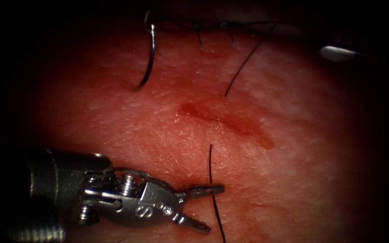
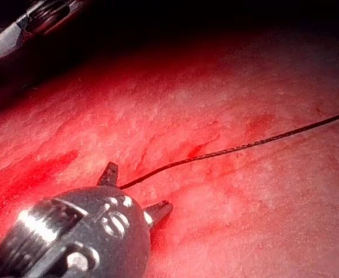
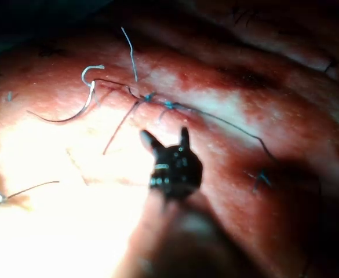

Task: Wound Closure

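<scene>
The left tool [image 1: 199, 207], steel with ridged jaws, lies nearest on the glistening, pebbly tissue [image 1: 293, 171], its jaws spread wide astride the dark thread [image 1: 211, 166], gripping nothing. Farther off, the thin curved needle [image 1: 150, 54] rests free on the tissue near the stitched cut [image 1: 230, 26]. The right tool [image 3: 166, 142] hovers with jaws parted, empty.

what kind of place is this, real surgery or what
Probably a bench suturing practice setup, not an operating room: a slab of tissue with stitched thread, a curved needle lying on it, and the left tool, jaws open, holding nothing.
</scene>
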Controlling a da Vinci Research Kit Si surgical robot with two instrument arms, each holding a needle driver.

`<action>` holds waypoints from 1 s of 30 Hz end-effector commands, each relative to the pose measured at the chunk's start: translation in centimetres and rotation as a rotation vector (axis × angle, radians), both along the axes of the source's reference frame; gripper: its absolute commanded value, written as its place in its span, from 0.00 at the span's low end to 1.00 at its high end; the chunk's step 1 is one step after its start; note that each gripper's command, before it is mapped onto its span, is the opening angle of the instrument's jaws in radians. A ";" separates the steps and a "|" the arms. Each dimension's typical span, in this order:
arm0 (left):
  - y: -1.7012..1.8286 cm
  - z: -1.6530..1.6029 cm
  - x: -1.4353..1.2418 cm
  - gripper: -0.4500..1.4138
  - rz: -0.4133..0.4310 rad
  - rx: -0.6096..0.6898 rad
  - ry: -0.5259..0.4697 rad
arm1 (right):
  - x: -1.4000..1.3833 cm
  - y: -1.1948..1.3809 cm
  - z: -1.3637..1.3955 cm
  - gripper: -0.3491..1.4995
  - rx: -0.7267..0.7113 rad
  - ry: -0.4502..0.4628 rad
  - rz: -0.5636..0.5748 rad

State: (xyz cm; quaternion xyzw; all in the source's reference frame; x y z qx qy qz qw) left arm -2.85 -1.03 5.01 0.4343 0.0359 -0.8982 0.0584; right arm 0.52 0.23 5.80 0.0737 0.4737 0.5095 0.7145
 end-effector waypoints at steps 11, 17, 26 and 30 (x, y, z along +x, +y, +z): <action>-0.27 -0.32 -0.32 0.23 0.118 -0.130 -0.061 | 0.11 -0.06 0.11 0.78 -0.058 0.004 -0.219; -0.22 -0.32 -0.27 0.00 0.198 -0.129 -0.140 | 0.31 -0.27 0.09 0.53 -0.056 0.150 -0.343; 0.53 -0.47 0.06 0.00 0.085 -0.192 -0.288 | 0.97 -0.84 -0.42 0.69 -0.334 0.283 -0.833; 0.64 -0.49 0.15 0.00 0.088 -0.237 -0.305 | 1.46 -1.05 -0.73 0.54 -0.485 0.360 -0.953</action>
